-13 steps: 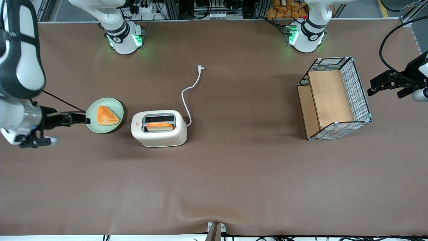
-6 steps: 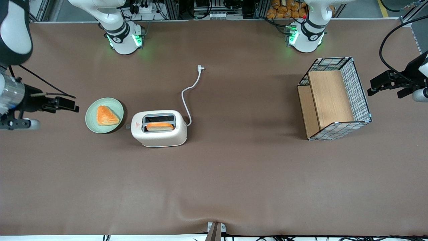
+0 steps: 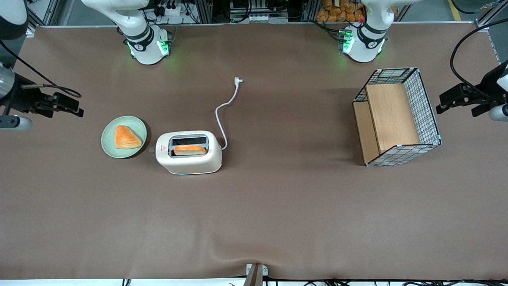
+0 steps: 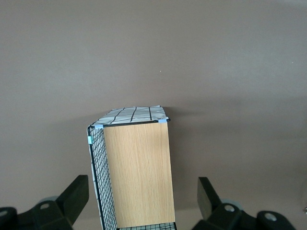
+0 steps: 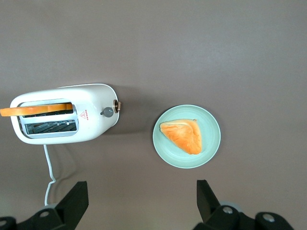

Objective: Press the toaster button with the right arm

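Note:
The cream-white toaster [image 3: 188, 153] [image 5: 64, 112] stands on the brown table with a slice of toast [image 3: 189, 149] in the slot nearer the front camera. Its small grey button [image 3: 151, 150] [image 5: 108, 112] sticks out of the short end that faces the green plate [image 3: 124, 137]. The right arm's gripper [image 3: 73, 106] [image 5: 141, 203] hangs open over the table toward the working arm's end. It is well apart from the toaster, past the plate and farther from the front camera than it. Nothing is between its fingers.
A pastry [image 3: 127, 137] [image 5: 182, 135] lies on the green plate [image 5: 208, 143] beside the toaster. The white cord [image 3: 226, 107] runs to a loose plug [image 3: 238, 80]. A wire basket with wooden panels [image 3: 397, 117] [image 4: 136, 172] stands toward the parked arm's end.
The gripper has pulled back from the plate's edge toward the working arm's end and farther from the front camera. Toaster, toast and plate have not moved.

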Robot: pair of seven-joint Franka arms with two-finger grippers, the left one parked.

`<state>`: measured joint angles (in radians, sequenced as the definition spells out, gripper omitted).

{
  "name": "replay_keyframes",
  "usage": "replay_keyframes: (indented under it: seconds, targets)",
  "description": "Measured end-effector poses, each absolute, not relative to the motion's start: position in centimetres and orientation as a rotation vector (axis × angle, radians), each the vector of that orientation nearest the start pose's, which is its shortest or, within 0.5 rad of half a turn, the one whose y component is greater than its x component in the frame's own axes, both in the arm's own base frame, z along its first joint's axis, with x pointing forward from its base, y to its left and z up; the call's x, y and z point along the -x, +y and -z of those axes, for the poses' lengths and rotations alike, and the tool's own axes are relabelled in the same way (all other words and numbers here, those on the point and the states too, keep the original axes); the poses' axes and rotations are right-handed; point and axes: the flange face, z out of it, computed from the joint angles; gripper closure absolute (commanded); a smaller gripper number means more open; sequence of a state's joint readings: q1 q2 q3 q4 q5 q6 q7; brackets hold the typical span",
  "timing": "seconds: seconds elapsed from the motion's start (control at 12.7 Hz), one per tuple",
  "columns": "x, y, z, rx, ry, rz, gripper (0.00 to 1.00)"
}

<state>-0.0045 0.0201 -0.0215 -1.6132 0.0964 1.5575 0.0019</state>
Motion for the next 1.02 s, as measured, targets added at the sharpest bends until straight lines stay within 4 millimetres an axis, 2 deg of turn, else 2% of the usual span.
replay_keyframes:
  seconds: [0.47,1.02]
  targets:
    - [-55.1,-0.9,-64.5,3.080,0.041,-0.030,0.00]
    - [-54.7,-1.4,-64.6,3.144,0.044,-0.085,0.00]
